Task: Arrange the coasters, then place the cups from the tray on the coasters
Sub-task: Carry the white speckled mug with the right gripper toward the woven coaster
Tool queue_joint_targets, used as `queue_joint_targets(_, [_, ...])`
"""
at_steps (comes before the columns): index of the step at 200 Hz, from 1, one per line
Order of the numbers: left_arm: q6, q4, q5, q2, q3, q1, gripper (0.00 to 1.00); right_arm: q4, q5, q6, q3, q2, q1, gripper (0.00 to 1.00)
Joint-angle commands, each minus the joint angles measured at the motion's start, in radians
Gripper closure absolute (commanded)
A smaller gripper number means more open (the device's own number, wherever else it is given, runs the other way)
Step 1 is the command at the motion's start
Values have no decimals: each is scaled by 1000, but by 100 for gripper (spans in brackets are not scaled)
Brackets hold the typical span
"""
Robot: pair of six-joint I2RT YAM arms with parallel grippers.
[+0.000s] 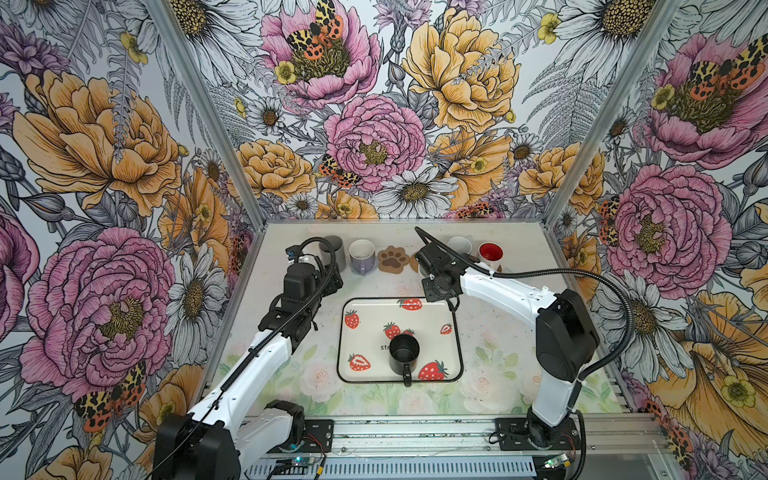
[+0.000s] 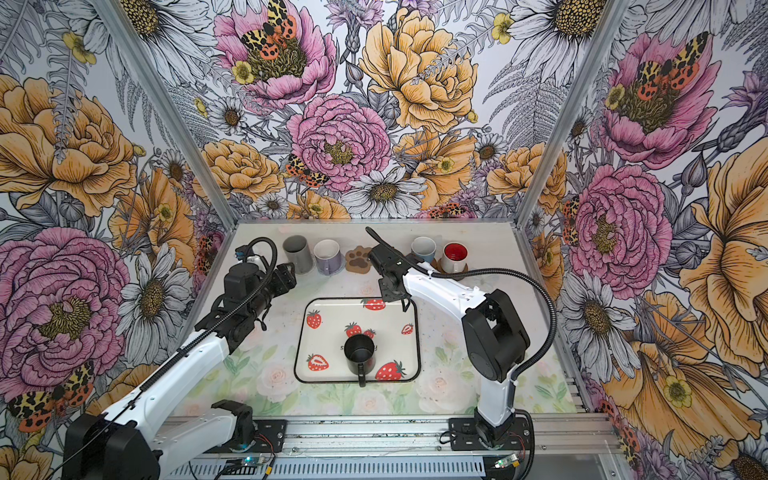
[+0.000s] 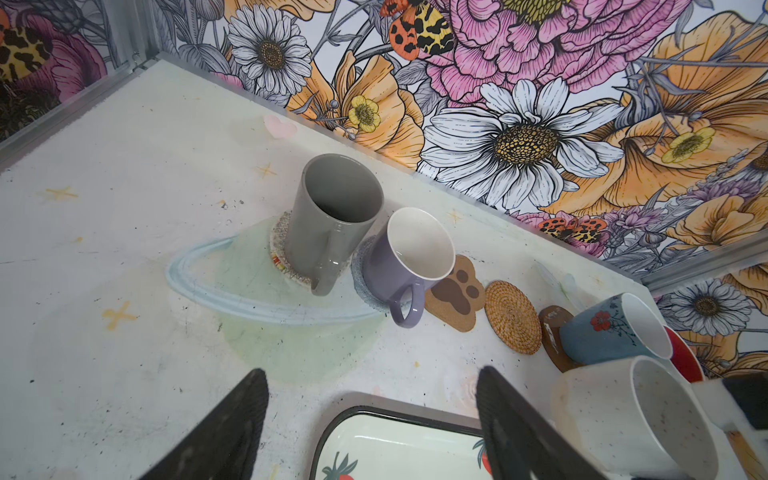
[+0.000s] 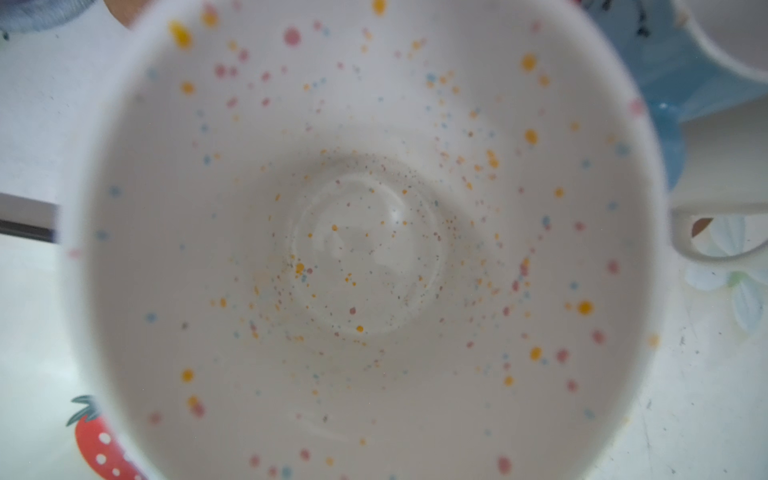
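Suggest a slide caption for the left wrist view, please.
Grey mug and lavender mug sit on coasters, paw coaster and rattan coaster bare, left tool open, speckled mug alongside.

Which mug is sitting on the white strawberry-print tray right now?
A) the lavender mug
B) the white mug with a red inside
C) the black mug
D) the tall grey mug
C: in both top views the black handled mug is the only cup standing on the white strawberry-print tray.
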Motion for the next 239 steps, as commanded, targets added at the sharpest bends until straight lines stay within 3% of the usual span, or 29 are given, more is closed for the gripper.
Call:
queue_joint_targets(1, [-4, 28, 24, 9, -4, 15, 20, 82, 5, -23, 78, 13, -14, 100])
queue_joint_targets(239, [-4, 13, 30, 0, -4, 33, 20, 80, -59, -97, 395, 285, -125, 100])
